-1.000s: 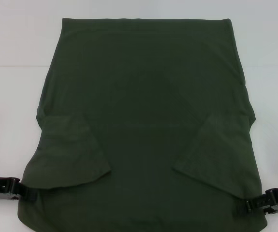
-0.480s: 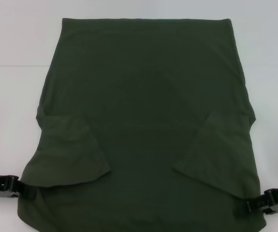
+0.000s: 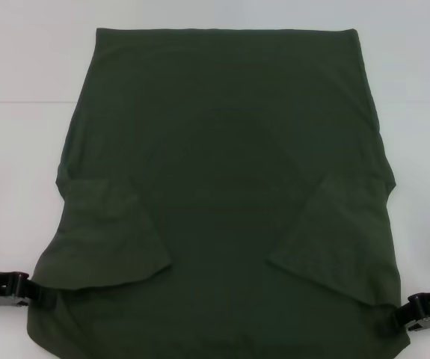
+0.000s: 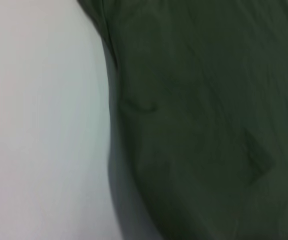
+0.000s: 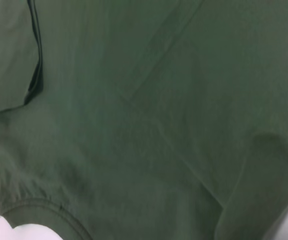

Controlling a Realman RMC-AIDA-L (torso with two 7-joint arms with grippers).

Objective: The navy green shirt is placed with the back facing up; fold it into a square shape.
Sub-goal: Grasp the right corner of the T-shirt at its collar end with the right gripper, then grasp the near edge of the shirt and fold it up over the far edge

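- My left tool [image 3: 39, 295], black, sits at the near left edge of the large dark olive-green short-sleeved shirt [image 3: 222, 187] of soft matte fabric. Its tip touches the cloth just below the folded-in left sleeve. I cannot tell whether it is gripping or merely resting there.
- My right tool [image 3: 403, 317], also black, sits at the near right edge of the same shirt, its tip right at the cloth's border below the folded-in right sleeve. Its state I cannot tell either.
- The shirt lies flat between my two tools and stretches away from them across the plain white bench [image 3: 20, 90], its straight far edge well beyond them.
- Both sleeves are turned inward onto the body: the left sleeve flap [image 3: 110, 232] just ahead of my left tool, the right sleeve flap [image 3: 334, 239] just ahead of my right tool.
- My left wrist camera shows the shirt's curved edge [image 4: 111, 100] against bare bench.
- My right wrist camera is almost filled with green fabric, with a stitched hem [image 5: 38, 206] in one corner.
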